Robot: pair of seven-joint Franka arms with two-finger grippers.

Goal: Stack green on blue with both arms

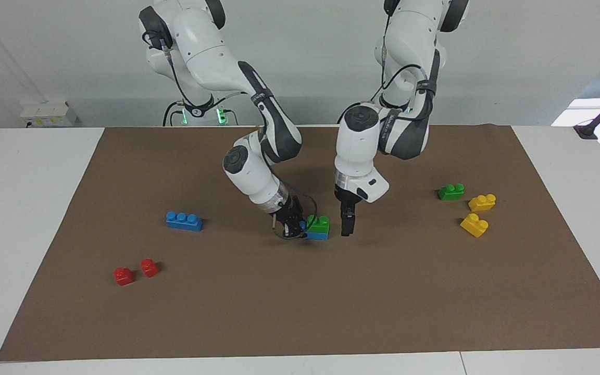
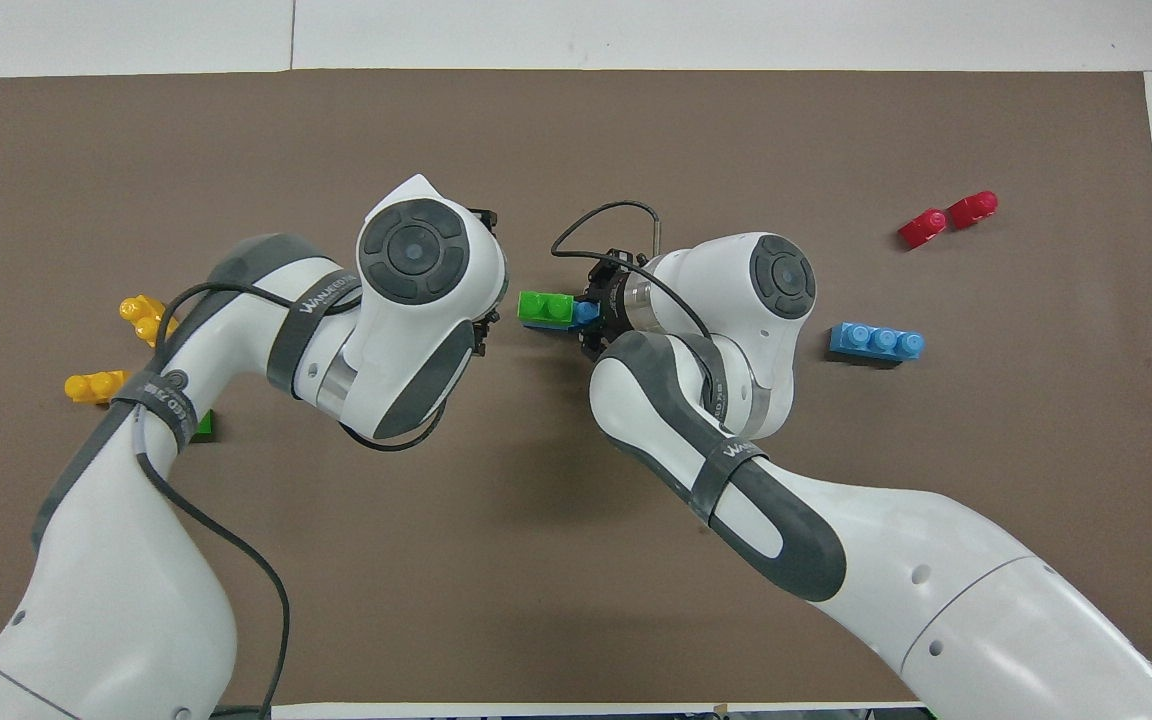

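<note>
A green brick [image 1: 319, 223] [image 2: 544, 305] sits on a blue brick [image 1: 317, 235] [image 2: 586, 312] in the middle of the brown mat. My right gripper [image 1: 294, 228] [image 2: 594, 315] is low at the blue brick's end that faces the right arm's side, shut on it. My left gripper [image 1: 347, 226] hangs open a little above the mat, beside the stack toward the left arm's end, touching nothing. In the overhead view its own wrist hides it.
A second blue brick [image 1: 184, 221] [image 2: 876, 342] and two red bricks [image 1: 123, 276] [image 1: 149, 267] lie toward the right arm's end. A second green brick [image 1: 451, 191] and two yellow bricks [image 1: 482, 202] [image 1: 474, 225] lie toward the left arm's end.
</note>
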